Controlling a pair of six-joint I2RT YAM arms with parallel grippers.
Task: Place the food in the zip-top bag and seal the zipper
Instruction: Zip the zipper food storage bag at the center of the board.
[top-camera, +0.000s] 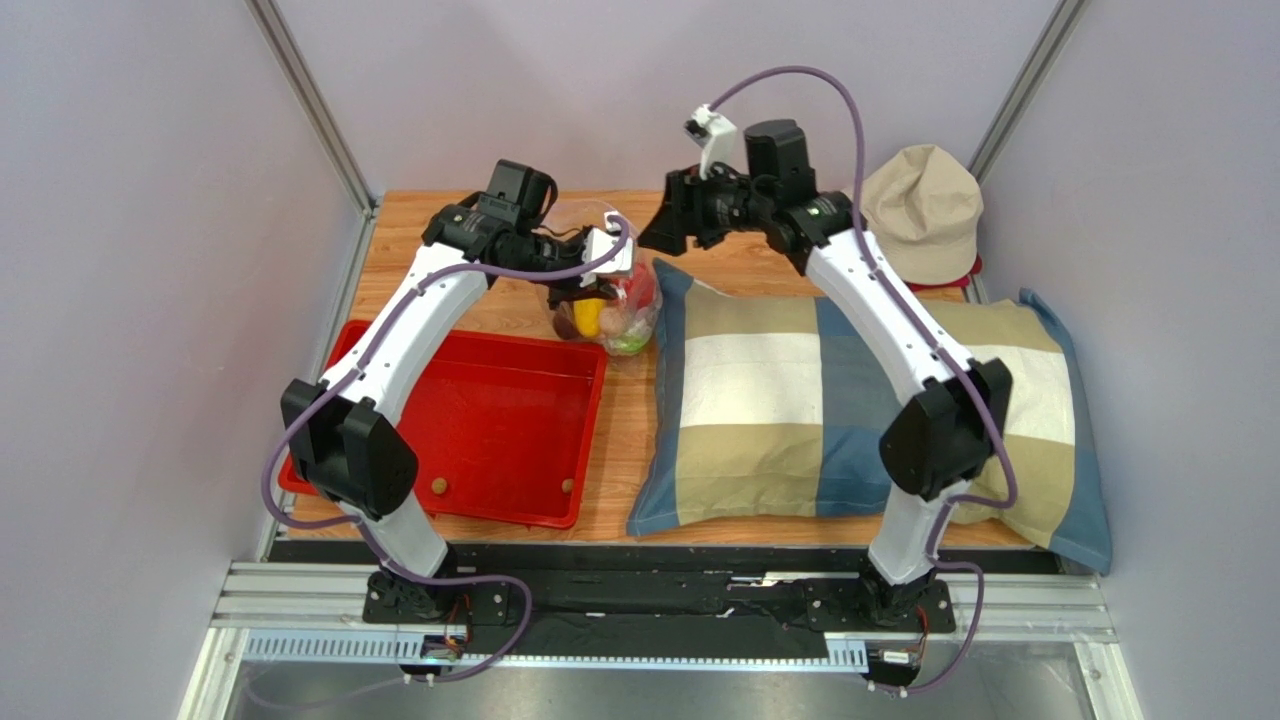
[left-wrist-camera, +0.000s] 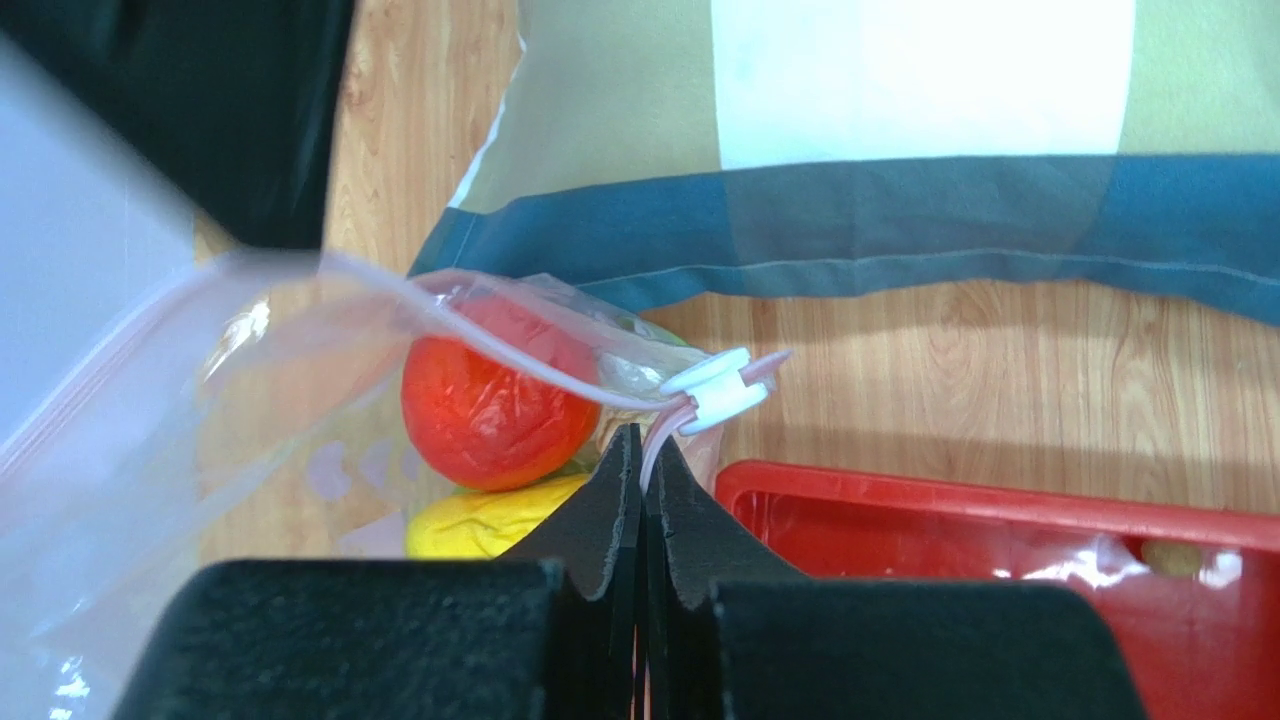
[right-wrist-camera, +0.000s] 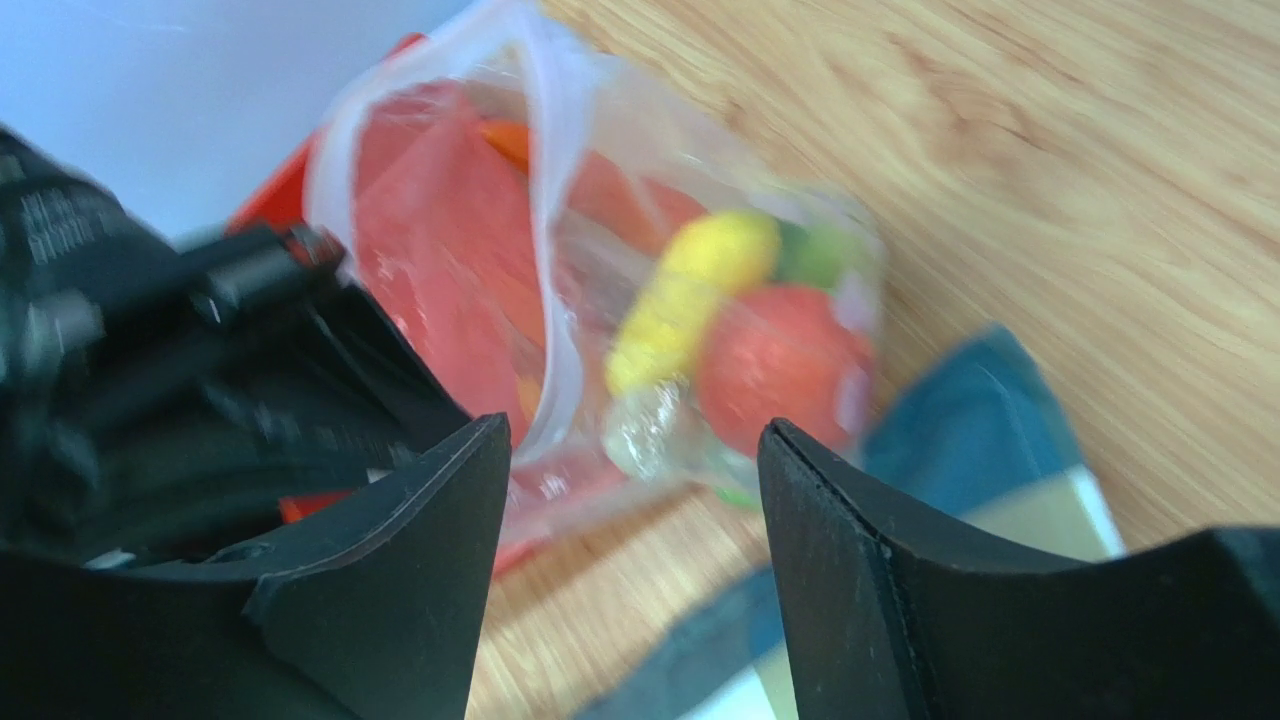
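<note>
Zip-top bag (top-camera: 619, 308), clear and crinkly, hangs from the left gripper (left-wrist-camera: 643, 477), whose fingers (left-wrist-camera: 601, 525) are pressed together with a fold of the bag's top edge pinched between their tips. The zipper (left-wrist-camera: 519, 357) runs as a pale strip up and away to the left of those fingertips, and its white slider (left-wrist-camera: 718, 393) sits just beyond them. Inside the bag, a red-orange fruit (left-wrist-camera: 489, 413) lies just left of the fingertips, with a yellow banana-like piece (left-wrist-camera: 473, 521) beneath it, beside the left finger. The right gripper (right-wrist-camera: 631, 435) faces the bag from the opposite side, its fingers (right-wrist-camera: 406, 585) spread wide apart and holding nothing. The bag fills the view beyond the gap between them. Through the plastic, the yellow piece lies straight ahead of the gap, the red-orange fruit is nearer the right-hand finger, and a blurred green piece (right-wrist-camera: 819, 255) is just past it. The red tray (left-wrist-camera: 977, 525) lies to the right of the left gripper's fingertips, and the checked pillow (left-wrist-camera: 902, 150) lies farther beyond them. Whether the bag's bottom rests on the wooden table (top-camera: 751, 263) cannot be told, nor whether the seal is pressed closed along its length.
</note>
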